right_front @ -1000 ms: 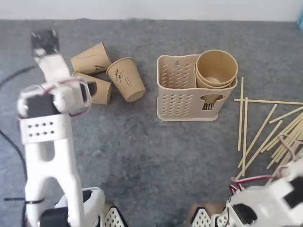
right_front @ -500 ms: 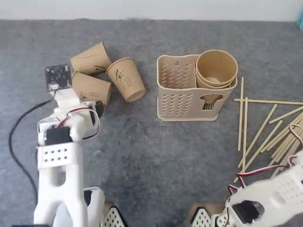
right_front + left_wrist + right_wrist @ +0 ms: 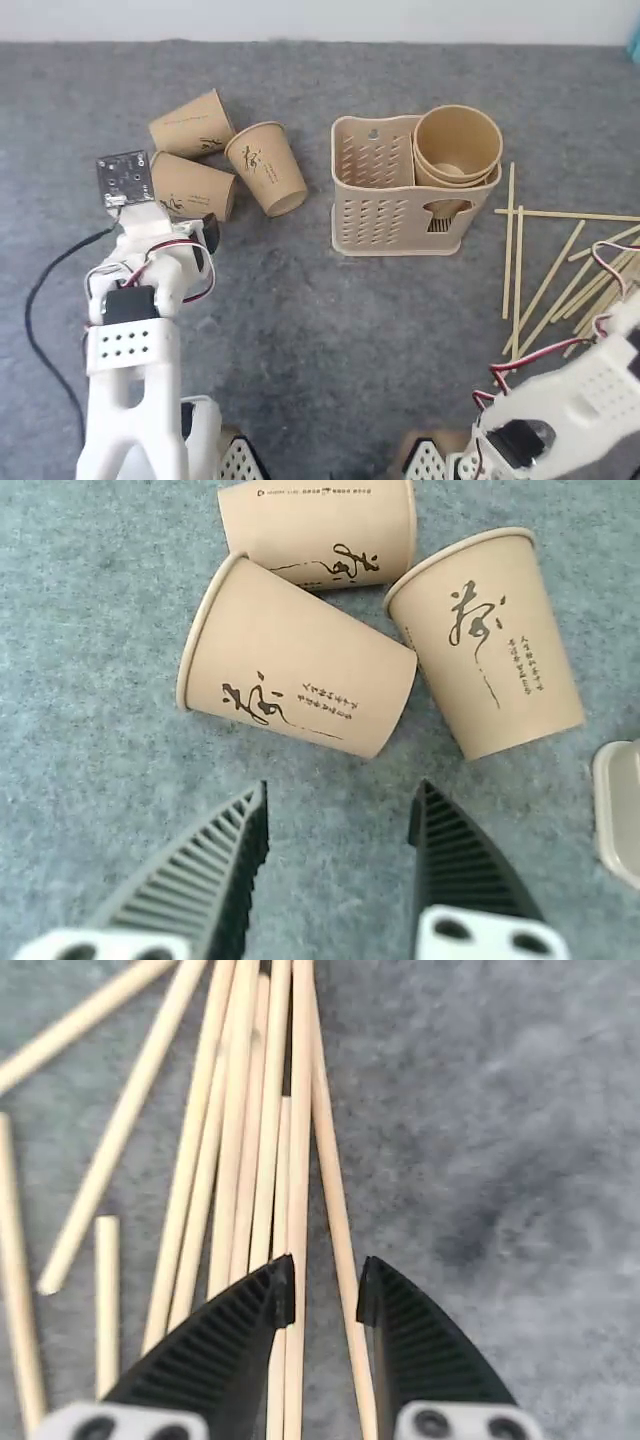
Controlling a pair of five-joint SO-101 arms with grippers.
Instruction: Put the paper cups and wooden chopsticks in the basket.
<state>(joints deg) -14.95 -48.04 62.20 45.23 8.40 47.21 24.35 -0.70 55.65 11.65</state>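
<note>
**Surface** (image 3: 300, 330): grey, carpet-like; carries all items.

**Basket** (image 3: 372, 190): upright, approx. centre of the surface, two compartments. The compartment on the chopstick side holds nested cups (image 3: 458, 142), mouths up, rims above the basket wall.

**Loose cups:** three lie on their sides in a cluster, apart from the basket on its far side from the chopsticks.
- Rear cup (image 3: 320, 525): farthest from the arms.
- Middle cup (image 3: 300, 675): just in front of it; the two appear to touch.
- Third cup (image 3: 490, 640): nearest the basket, its side against the middle cup's base end.

**Chopsticks** (image 3: 560, 290): scattered flat on the surface on the other side of the basket. Some lie across each other; several are bunched roughly parallel. Two long ones lie close to the basket wall.

**Left hand** (image 3: 340, 800): fingers spread wide, nothing btwn them. It sits low over bare surface just short of the middle cup, pointed at that cup's side. No contact w/ any cup.

**Right hand** (image 3: 325, 1275): fingers narrowly apart, over the bunched chopsticks. Two sticks run through the gap btwn the fingertips; the rest lie to one side. Cannot tell whether the tips touch the sticks; no stick is lifted.
</note>
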